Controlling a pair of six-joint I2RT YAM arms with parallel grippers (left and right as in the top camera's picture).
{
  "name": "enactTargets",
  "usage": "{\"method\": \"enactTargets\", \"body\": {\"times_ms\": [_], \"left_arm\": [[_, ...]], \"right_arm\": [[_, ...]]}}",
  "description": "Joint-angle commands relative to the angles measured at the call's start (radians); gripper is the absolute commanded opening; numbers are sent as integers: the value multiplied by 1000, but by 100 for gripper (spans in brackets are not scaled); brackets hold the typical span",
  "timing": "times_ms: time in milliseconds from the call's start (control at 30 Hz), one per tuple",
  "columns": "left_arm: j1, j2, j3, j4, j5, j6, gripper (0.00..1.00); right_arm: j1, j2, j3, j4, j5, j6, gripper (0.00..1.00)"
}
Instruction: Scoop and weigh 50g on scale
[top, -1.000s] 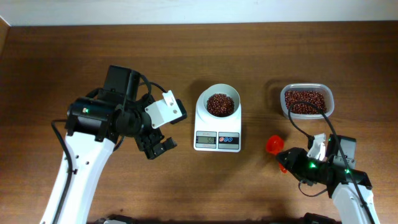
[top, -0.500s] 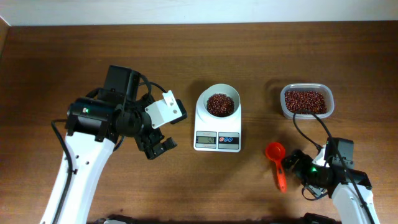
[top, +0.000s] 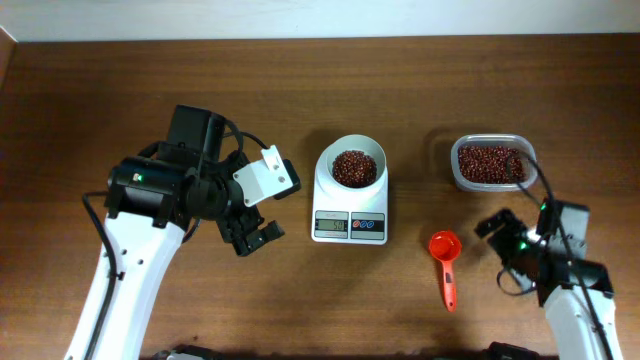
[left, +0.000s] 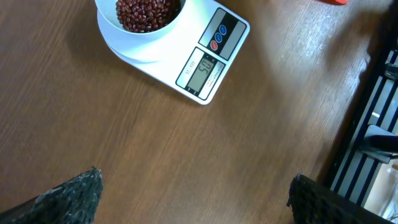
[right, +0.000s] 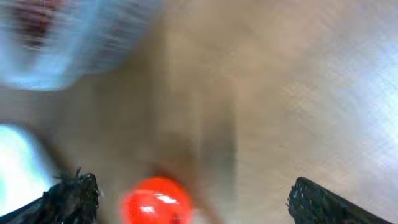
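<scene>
Overhead, the scale (top: 322, 202) sits mid-bench with its bowl (top: 377, 150) holding a heap of beans (top: 354, 167), placed there so the display can register their weight. The red scoop (top: 446, 262) lies flat on the bench, apart from the right pincer (top: 495, 226), whose jaws stand wide and empty, probably because scooping is finished. The left pincer (top: 256, 237) hangs wide and empty beside the scale, out of the way. Spare beans fill the clear container (top: 455, 178) nearby.
</scene>
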Motion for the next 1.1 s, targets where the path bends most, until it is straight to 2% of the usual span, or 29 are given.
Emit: {"method": "enactTargets", "body": {"times_ms": [0, 133, 267, 500, 700, 933, 1067], "left_arm": [[4, -13, -6, -1, 4, 16, 99], [4, -13, -6, -1, 4, 16, 99], [4, -13, -6, 0, 4, 16, 99], [4, -13, -6, -1, 4, 15, 99], [4, -13, -6, -1, 4, 16, 99], [4, -13, -6, -1, 4, 16, 99], [4, -13, -6, -1, 4, 16, 99]], "right_arm": [[-6, -44, 94, 7, -385, -202, 99], [-6, -87, 111, -5, -623, -219, 99], [-6, -84, 111, -13, -658, -220, 99], [-8, -50, 111, -12, -598, -220, 99], [-8, 5, 111, -13, -444, -220, 99], [-2, 13, 111, -92, -440, -277, 99], [60, -6, 111, -98, -359, -276, 99]]}}
